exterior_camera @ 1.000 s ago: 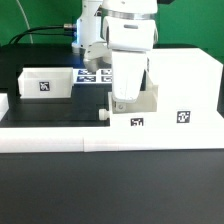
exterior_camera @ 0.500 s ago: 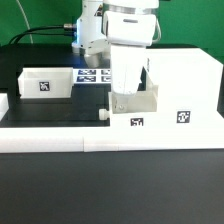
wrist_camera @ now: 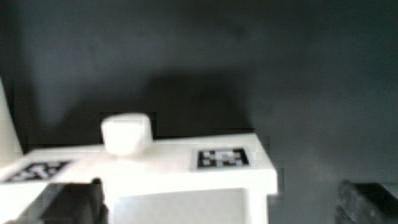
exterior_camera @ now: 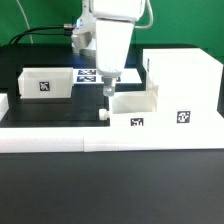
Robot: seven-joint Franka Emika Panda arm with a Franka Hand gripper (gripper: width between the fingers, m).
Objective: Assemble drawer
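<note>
Item 1. Border wall point(exterior_camera: 60, 140): long, low and white, running across the front edge of the black bench point(exterior_camera: 60, 108).

Item 2. Near tray point(exterior_camera: 135, 110): small, white and open-topped, just behind the border wall. A round knob point(exterior_camera: 104, 113) sits on its end toward the exterior view's left, and a square tag point(exterior_camera: 137, 123) is on its front face. Its other end meets the drawer shell; how far it is seated inside cannot be told.

Item 3. Drawer shell point(exterior_camera: 185, 80): a tall white box standing upright at the exterior view's right. It carries its own tag point(exterior_camera: 183, 116) low on the front.

Item 4. Gripper point(exterior_camera: 107, 88): hangs above the knob end of the near tray, apart from it. In the wrist view the fingers point(wrist_camera: 63, 205) stand spread wide with nothing held, and the knob and the tray's tagged face lie below.

Item 5. Far tray point(exterior_camera: 47, 82): a white tray with a tag, lying alone at the exterior view's left, well apart from the shell.

Item 6. Marker board point(exterior_camera: 88, 74): flat on the bench behind the gripper, partly hidden by it.

Item 7. Arm point(exterior_camera: 110, 35): white, descending from the top of the exterior view.
</note>
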